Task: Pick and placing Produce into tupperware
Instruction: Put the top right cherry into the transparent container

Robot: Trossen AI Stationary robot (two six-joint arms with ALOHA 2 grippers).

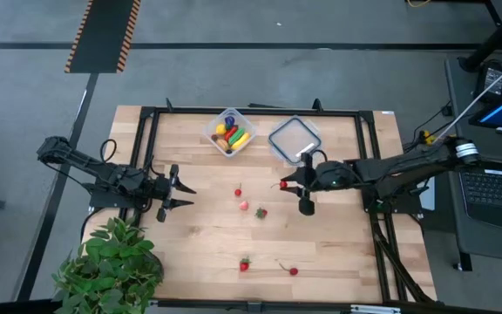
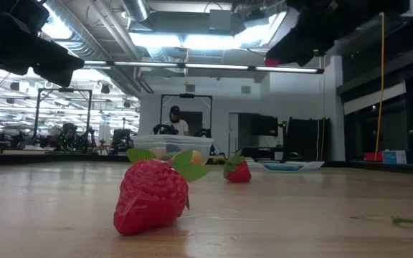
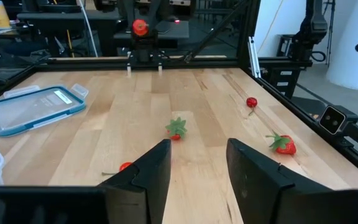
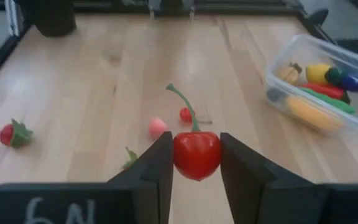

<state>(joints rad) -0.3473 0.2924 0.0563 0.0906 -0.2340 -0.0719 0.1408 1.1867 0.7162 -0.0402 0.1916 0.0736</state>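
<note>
Cherry in the right claw (image 4: 196, 163): a small glossy red toy cherry (image 4: 196, 154) with a thin green stem is pinched between the two dark fingers, held above the wooden table (image 1: 338, 253). The clear tupperware (image 1: 229, 131) stands well ahead of that claw and off to one side, already holding yellow, green, red, orange and purple pieces. Its flat lid (image 1: 294, 139) lies just beside the right claw. Ahead of the claw, lower on the table, lie a pale pink piece (image 4: 158, 127), another small red berry (image 4: 185, 114) and a strawberry (image 4: 14, 134) with a green leafy cap.

The left claw (image 1: 181, 190) hovers over the table's other side, its fingers apart and holding nothing, facing the loose berries.

The cherry looks light, hard and smooth, so it may slip or roll; the round body gives a surer hold than the thin stem. The strawberries' broader bodies should be easier to pinch across the middle.
</note>
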